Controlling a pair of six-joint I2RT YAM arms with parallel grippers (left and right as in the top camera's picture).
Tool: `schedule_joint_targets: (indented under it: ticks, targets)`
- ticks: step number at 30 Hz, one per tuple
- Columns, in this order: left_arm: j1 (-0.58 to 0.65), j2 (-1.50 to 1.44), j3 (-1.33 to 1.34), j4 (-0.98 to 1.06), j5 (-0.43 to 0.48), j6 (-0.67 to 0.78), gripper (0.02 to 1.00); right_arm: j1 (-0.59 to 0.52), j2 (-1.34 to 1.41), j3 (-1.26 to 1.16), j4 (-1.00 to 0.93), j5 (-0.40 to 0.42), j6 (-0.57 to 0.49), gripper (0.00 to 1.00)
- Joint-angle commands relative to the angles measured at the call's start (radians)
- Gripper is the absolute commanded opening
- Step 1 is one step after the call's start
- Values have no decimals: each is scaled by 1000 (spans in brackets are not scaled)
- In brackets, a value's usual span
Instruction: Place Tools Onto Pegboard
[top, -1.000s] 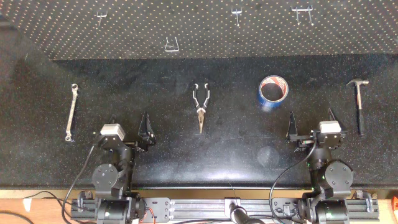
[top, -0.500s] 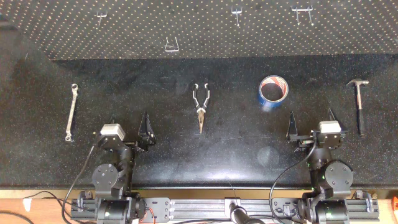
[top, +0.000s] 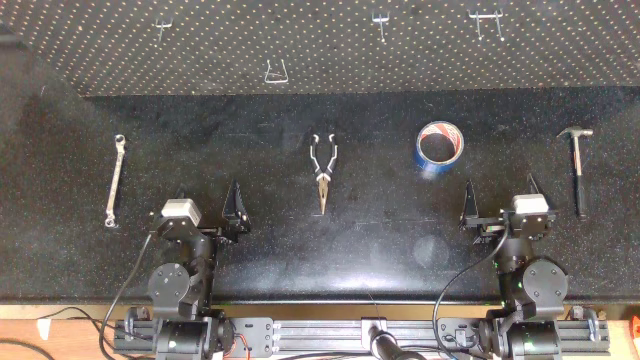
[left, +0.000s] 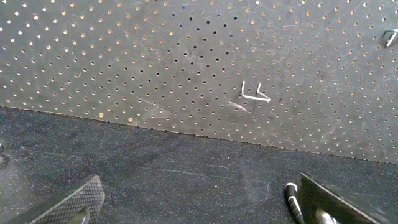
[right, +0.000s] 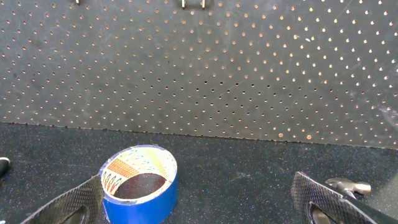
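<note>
Nothing hung yet: wrench (top: 115, 181), pliers (top: 322, 172), tape roll (top: 439, 146) and hammer (top: 577, 170) lie mid-frame below the pegboard (top: 300, 40), its hooks (top: 277, 72) apparently bare; left gripper (top: 208, 195) and right gripper (top: 499, 188) gape empty at lower frame.

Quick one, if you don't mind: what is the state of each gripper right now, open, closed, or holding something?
Left gripper: open, holding nothing.
Right gripper: open, holding nothing.
</note>
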Motion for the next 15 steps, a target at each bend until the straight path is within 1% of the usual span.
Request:
schedule_joint_targets:
  ticks: [1, 6, 7, 8, 9, 10, 11, 12, 13, 15]
  targets:
    - [0, -5, -3, -5, 23, -13, 996, 6, -7, -3, -5, -6, -17, 985]
    - [-10, -6, -3, 3, 32, -23, 996, 6, -7, -3, -5, -6, -17, 985]
    - [-26, -3, -3, -5, 32, 25, 996, 6, -7, -3, -5, -6, -17, 985]
    - [-33, 16, 3, -4, 79, 208, 996, 6, -7, -3, -5, -6, -17, 985]
    - [-32, 82, 40, -5, 62, 293, 993, 6, -7, -3, -5, -6, -17, 985]
    - [-22, 175, 104, -11, -31, 303, 996, 6, -7, -3, -5, -6, -17, 985]
    - [33, 329, 229, -103, -82, 398, 993, 6, -7, -3, -5, -6, -17, 985]
    - [76, 420, 305, -189, -88, 459, 993, 6, -7, -3, -5, -6, -17, 985]
    - [148, 540, 410, -308, -88, 504, 993, 6, -7, -3, -5, -6, -17, 985]
    - [319, 768, 593, -500, -76, 508, 996, 6, -7, -3, -5, -6, -17, 985]
